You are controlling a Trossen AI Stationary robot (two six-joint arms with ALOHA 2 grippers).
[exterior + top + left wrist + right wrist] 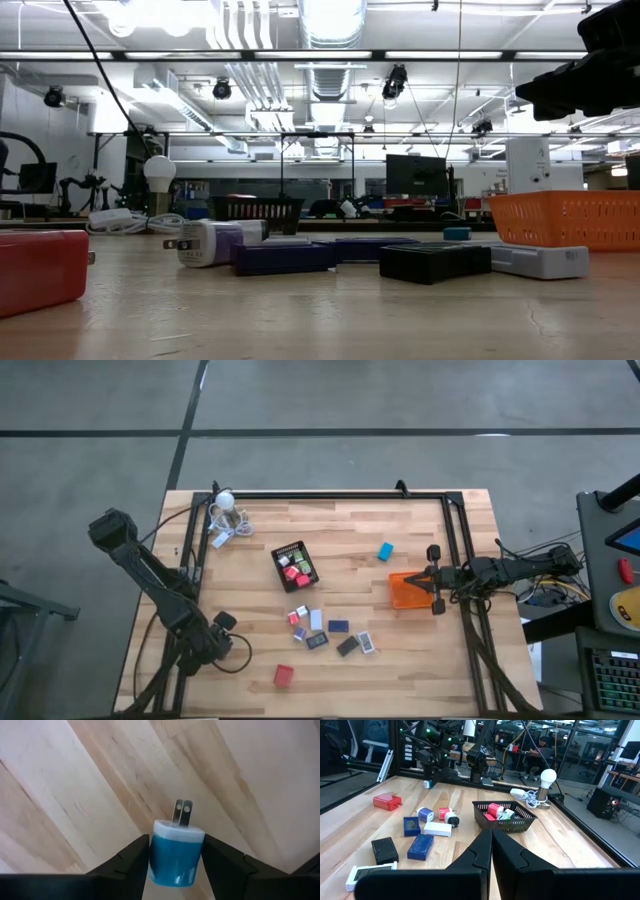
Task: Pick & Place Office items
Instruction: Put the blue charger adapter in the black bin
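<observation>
The left gripper (175,857), low at the table's near left corner, grasped a small blue-and-white plastic wall charger (175,852) between its dark fingers (131,860), prongs pointing outward. The right gripper (491,851) waited clenched and empty above the orange plastic tray (405,589) on the right.

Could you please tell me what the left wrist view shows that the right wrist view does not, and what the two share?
Only the left wrist view shows the left claw shut on a blue charger plug, prongs outward. Only the right wrist view shows the shut right claw, the black mesh tray, the red block and the white bulb. Both show the wooden table.
</observation>
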